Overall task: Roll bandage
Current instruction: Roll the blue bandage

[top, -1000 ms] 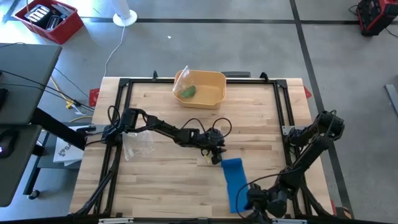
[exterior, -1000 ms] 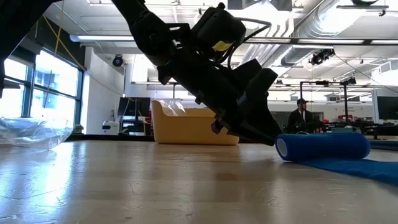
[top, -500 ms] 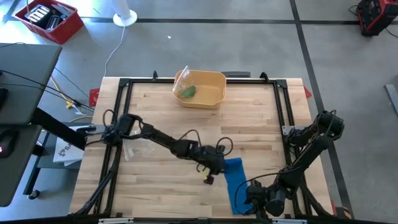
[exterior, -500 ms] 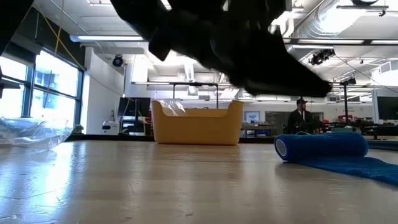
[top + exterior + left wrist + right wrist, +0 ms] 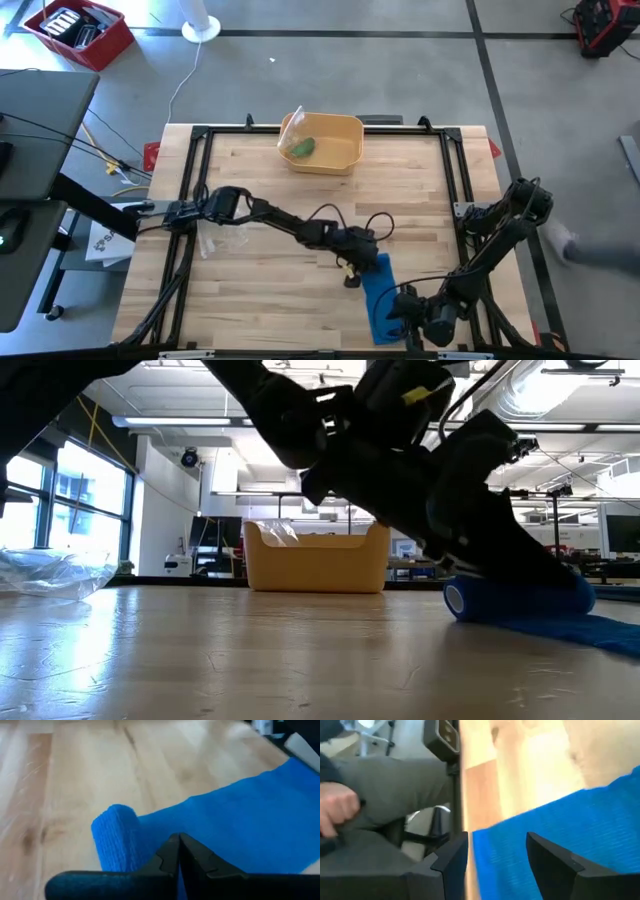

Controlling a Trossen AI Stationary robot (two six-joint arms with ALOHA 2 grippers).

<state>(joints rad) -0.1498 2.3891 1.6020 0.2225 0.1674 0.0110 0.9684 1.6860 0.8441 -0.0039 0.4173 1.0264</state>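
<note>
Left wrist view: left tool [image 5: 178, 851] pinched together at the roll [image 5: 116, 840].
Nothing gripped, so it may unwind; right tool [image 5: 497, 851] stands apart over the tail.

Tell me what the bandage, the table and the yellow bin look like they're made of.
Bandage: blue woven, crepe-like fabric, matte; fine ribbed texture shows. Table: pale wood planks, lightly glossy; grain and seams show. Bin: probably molded plastic, smooth, uniform yellow.

Grey concrete floor [image 5: 400, 80] crossed by dark lines; a red bin [image 5: 78, 35] far left (cluttered), tall windows [image 5: 90, 485], bright ceiling ducts [image 5: 540, 385].
</note>
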